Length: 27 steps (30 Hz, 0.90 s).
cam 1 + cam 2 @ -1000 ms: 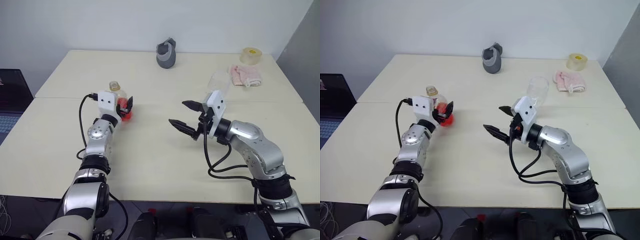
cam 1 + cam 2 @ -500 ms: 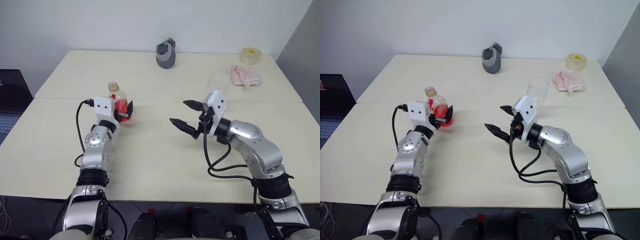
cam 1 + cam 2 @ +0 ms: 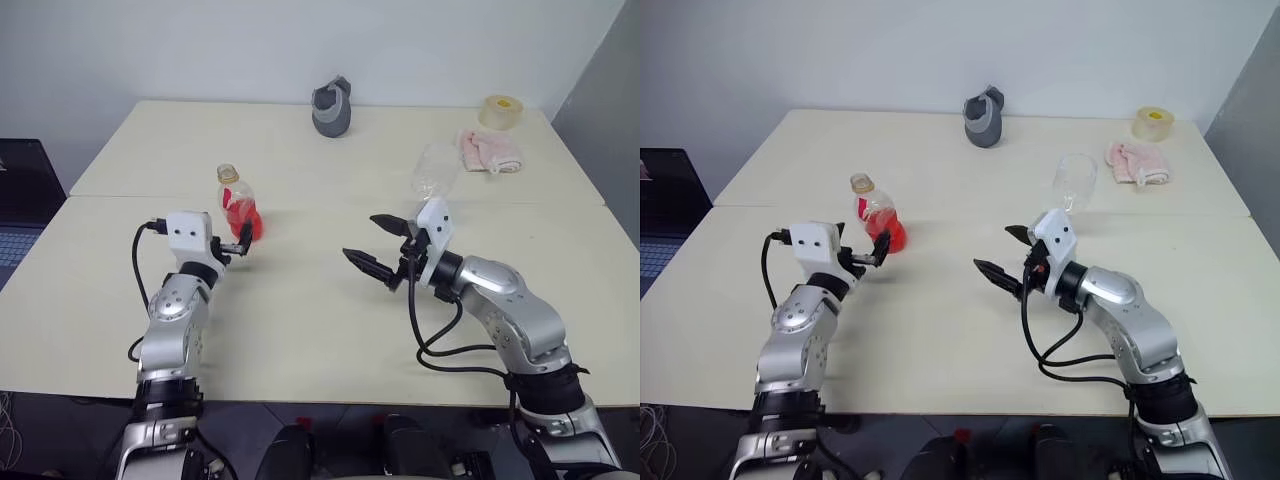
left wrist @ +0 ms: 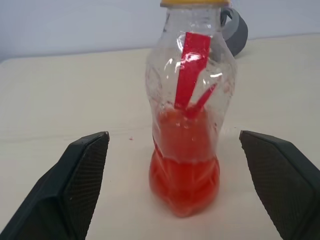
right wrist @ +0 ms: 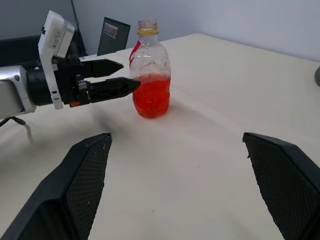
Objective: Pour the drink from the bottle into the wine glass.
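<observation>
The bottle [image 3: 238, 205] stands upright on the bench [image 3: 300, 310], left of centre, its lower part holding red drink [image 4: 184, 180]. The left pincer [image 3: 866, 254] is wide, just near of the bottle, not touching. The right pincer [image 3: 378, 246] is wide, empty. The glass [image 3: 1074, 183] stands far right.

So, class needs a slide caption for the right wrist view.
Left gripper open beside the upright bottle of red drink.

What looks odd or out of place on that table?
Nothing is spilled or tipped. The small clear plastic bottle of bright red drink stands upright, though its walls look crumpled. The clear stemmed wine glass stands upright and looks empty.
</observation>
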Available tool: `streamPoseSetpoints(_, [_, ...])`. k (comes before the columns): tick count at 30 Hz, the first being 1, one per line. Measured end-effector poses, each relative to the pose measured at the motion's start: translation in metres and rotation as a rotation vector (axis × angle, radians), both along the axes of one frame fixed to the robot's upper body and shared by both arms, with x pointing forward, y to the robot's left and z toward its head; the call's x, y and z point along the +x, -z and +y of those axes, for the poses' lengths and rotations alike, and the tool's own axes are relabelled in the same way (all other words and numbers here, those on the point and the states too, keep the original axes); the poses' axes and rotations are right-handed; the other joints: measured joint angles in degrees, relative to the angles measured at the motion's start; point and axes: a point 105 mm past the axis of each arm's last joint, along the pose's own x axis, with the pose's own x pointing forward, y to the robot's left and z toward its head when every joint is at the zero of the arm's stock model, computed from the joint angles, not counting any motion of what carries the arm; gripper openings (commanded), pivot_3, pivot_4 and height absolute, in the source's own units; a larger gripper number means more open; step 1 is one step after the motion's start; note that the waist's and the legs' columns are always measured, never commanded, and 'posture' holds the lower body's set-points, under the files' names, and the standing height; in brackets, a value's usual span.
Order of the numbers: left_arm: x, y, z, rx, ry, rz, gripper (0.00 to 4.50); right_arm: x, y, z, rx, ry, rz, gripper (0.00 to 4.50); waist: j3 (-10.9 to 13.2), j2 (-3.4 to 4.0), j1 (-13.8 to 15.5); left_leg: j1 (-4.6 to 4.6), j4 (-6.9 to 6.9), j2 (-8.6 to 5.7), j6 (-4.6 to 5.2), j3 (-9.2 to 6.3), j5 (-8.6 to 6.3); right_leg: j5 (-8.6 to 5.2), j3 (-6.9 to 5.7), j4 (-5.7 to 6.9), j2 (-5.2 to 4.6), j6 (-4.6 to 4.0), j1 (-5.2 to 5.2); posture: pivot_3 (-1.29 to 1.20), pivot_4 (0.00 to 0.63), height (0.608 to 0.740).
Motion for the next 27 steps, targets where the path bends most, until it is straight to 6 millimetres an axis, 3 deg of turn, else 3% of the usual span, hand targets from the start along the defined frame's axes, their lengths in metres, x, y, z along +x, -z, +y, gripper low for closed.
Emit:
streamPoseSetpoints(5, [-0.028,0.014,-0.026,-0.009,0.116,0.088,4.47,0.000,0.012,-0.028,-0.029,0.152,0.031,4.50,0.00,0.00,0.18,0.01,0.00,0.00,0.03,0.01,-0.02,0.00,0.00,-0.03,-0.01,0.00,0.07,0.00,0.150,0.740])
streamPoseSetpoints(11, [-0.056,-0.006,-0.080,-0.048,0.468,0.103,4.47,0.008,0.028,-0.056,-0.068,0.385,0.057,4.50,-0.03,0.04,0.03,0.09,-0.03,-0.02,0.05,0.18,-0.03,0.00,0.06,0.00,0.07,0.00,0.09,0.00,0.150,0.740])
streamPoseSetpoints(14, [-0.076,-0.002,-0.097,-0.065,0.647,0.166,4.47,0.017,0.041,-0.064,-0.062,0.491,0.098,4.50,-0.04,0.07,-0.42,0.17,-0.10,-0.01,0.05,0.23,-0.03,-0.01,0.13,0.02,0.30,-0.01,0.10,0.00,0.150,0.740])
streamPoseSetpoints(20, [-0.094,-0.006,-0.104,-0.071,0.836,0.212,4.47,0.032,0.064,-0.070,-0.051,0.618,0.161,4.50,-0.04,0.08,-0.37,0.15,-0.09,-0.01,0.08,0.26,-0.05,-0.01,0.11,0.01,0.35,-0.03,0.11,0.00,0.150,0.740])
streamPoseSetpoints(27, [-0.088,-0.017,-0.102,-0.040,0.886,0.174,4.47,0.064,0.058,-0.071,0.024,0.731,0.122,4.50,-0.04,0.10,-0.45,0.16,-0.11,-0.01,0.04,0.34,-0.03,-0.01,0.11,-0.01,0.38,-0.04,0.10,0.00,0.150,0.740])
